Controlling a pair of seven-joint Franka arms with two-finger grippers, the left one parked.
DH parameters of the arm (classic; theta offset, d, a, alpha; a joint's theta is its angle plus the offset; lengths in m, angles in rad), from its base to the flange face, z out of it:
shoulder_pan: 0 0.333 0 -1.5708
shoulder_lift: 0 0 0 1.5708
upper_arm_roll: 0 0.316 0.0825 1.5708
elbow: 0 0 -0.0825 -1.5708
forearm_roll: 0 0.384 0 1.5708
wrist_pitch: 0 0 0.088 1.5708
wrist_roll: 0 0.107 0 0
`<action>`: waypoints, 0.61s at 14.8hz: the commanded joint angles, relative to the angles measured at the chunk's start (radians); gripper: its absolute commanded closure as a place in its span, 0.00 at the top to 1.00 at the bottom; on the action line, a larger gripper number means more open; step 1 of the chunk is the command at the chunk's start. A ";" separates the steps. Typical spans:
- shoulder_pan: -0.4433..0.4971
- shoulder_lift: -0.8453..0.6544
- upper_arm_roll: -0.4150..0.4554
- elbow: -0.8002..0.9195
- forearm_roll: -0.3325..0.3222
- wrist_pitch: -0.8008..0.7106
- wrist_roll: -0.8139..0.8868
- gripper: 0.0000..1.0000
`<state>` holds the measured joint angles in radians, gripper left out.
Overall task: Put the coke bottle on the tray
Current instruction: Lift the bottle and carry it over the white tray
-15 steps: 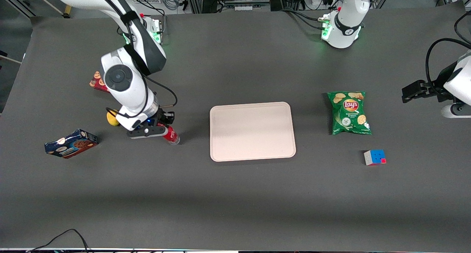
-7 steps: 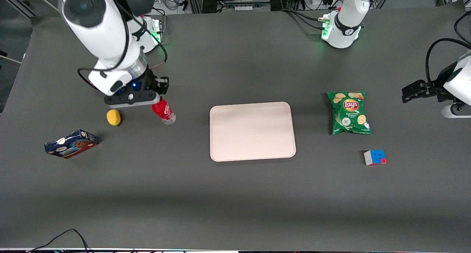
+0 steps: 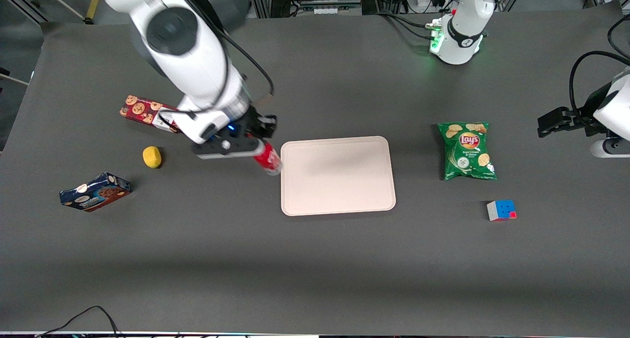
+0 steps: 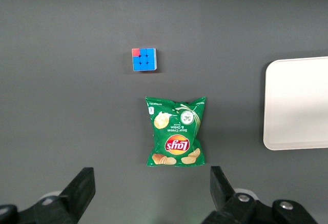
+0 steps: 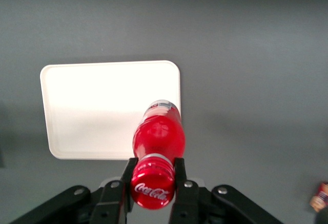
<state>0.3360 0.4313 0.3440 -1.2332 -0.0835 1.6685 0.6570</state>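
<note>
My right gripper [image 3: 256,149] is shut on the coke bottle [image 3: 268,159], a small bottle with a red cap, red label and clear base. I hold it by the neck, above the table, just beside the edge of the tray that faces the working arm's end. In the right wrist view the bottle [image 5: 158,137] hangs from my gripper [image 5: 152,177] with its base over the tray's edge. The tray [image 3: 337,175] is a large pale pinkish-beige rectangle with rounded corners; it also shows in the right wrist view [image 5: 97,106] and the left wrist view [image 4: 300,103].
A red cookie box [image 3: 142,109], a yellow lemon-like object [image 3: 151,157] and a blue snack box [image 3: 94,192] lie toward the working arm's end. A green Lay's bag [image 3: 467,151] and a colour cube [image 3: 501,210] lie toward the parked arm's end.
My gripper has lifted the bottle off the table and carried it sideways from near the lemon to the tray's edge. The red cookie box has come into view.
</note>
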 commanded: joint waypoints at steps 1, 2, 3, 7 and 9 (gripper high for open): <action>0.061 0.193 -0.010 0.144 -0.081 0.063 0.082 0.00; 0.066 0.220 -0.013 0.144 -0.085 0.097 0.111 0.00; 0.067 0.243 -0.011 0.143 -0.099 0.123 0.127 0.00; 0.074 0.314 -0.010 0.126 -0.125 0.178 0.133 0.00; 0.072 0.328 -0.011 0.088 -0.125 0.188 0.133 0.00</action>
<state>0.3916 0.7268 0.3373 -1.1520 -0.1816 1.8471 0.7554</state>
